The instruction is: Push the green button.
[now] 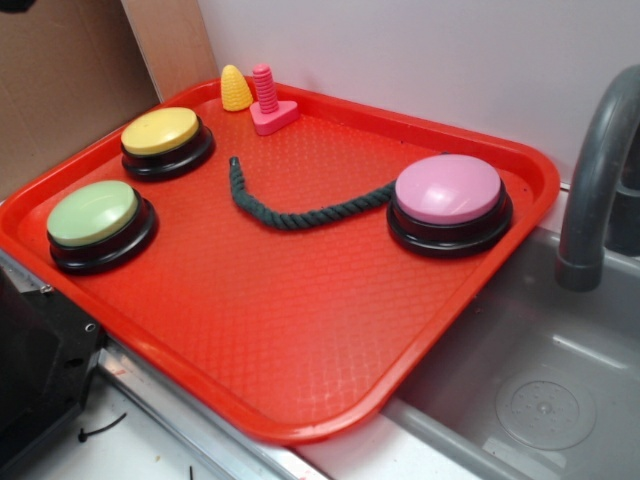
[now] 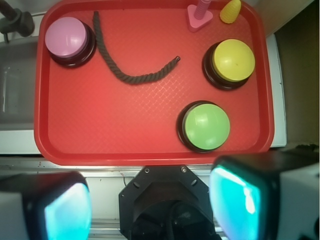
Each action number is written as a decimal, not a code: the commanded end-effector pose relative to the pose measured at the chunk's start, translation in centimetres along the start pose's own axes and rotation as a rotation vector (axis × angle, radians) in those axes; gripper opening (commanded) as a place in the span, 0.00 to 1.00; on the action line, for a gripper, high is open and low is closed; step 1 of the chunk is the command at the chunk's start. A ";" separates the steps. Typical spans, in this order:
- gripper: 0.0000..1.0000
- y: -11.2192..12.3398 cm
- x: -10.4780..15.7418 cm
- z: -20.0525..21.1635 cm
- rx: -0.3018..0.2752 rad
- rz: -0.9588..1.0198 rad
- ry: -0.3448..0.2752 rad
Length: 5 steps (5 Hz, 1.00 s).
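Exterior view: a red tray (image 1: 300, 340) sits tilted across a counter, its right corner hanging over a grey sink (image 1: 520, 400) with a grey tap (image 1: 595, 190) beside it. The green button (image 1: 95, 222) stands on its black base in the tray's left corner, just inside the raised rim, with bare tray floor open to its right and along the near side. A yellow button (image 1: 163, 140) sits just beyond it toward the far edge, close but not touching. A larger pink button (image 1: 450, 200) stands well apart on the right side. A dark green rope (image 1: 300, 210) curves across the middle of the tray, one end lying behind the pink button and the other end lying free near the yellow button. At the far rim stand a small yellow cone (image 1: 236, 88) and a pink bolt toy (image 1: 268, 100), side by side. Wrist view, looking straight down from above: the green button (image 2: 206, 126) lies near the tray's lower edge, right of centre, nothing covering it. The gripper (image 2: 150, 205) hangs off the tray's near edge, its two pale fingers (image 2: 60, 210) spread wide apart at the bottom corners of the view, holding nothing, with the black robot base (image 2: 165, 200) between them.
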State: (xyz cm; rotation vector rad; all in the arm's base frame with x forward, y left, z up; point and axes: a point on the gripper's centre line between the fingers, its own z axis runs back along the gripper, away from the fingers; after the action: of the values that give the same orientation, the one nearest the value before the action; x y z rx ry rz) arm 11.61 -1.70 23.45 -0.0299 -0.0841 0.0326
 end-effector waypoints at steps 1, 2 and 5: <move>1.00 0.0 0.0 0.0 0.000 0.000 0.000; 1.00 5.1 2.1 -4.1 -0.024 0.077 0.026; 1.00 9.1 5.4 -14.2 -0.005 -0.105 0.081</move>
State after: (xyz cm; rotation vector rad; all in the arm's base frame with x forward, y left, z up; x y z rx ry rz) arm 17.26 7.24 8.88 -0.0421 0.0202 -0.0622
